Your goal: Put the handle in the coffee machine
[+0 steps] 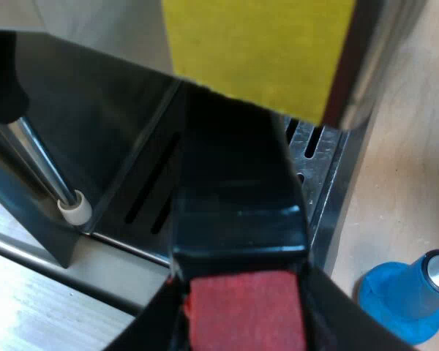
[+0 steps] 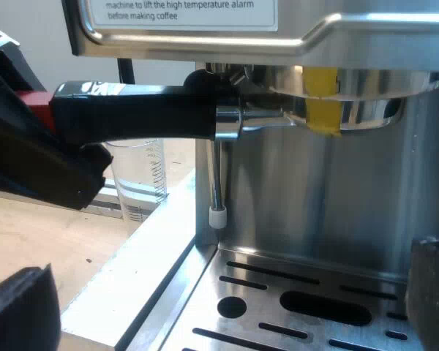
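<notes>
1. Left wrist view: the left end effector [image 1: 245,329] is clenched on the holder [image 1: 234,190], its fingers on either side of the red end [image 1: 245,311]. The dark handle runs straight away from the end effector towards the machine [image 1: 95,110], its far end going under a yellow strip [image 1: 256,51] at the brew head.
2. Below the handle lies the drip tray [image 1: 314,146]. The steam wand [image 1: 47,175] hangs nearby. A blue tamper [image 1: 410,300] stands on the tabletop [image 1: 402,183], just beside the machine's base.
3. Right wrist view: the holder [image 2: 146,110] lies level, its metal head up in the brew head [image 2: 351,80] and its long axis running out to the left end effector [image 2: 44,161] at the red end. I judge it seated, with at most a locking turn left to do.
4. The right end effector [image 2: 227,307] is released, fingers wide apart, low over the drip tray [image 2: 314,292] and well below the holder. The left arm is the nearer one.
5. A measuring glass [image 2: 143,179] stands far behind the handle. I can make out no liquid in it.
</notes>
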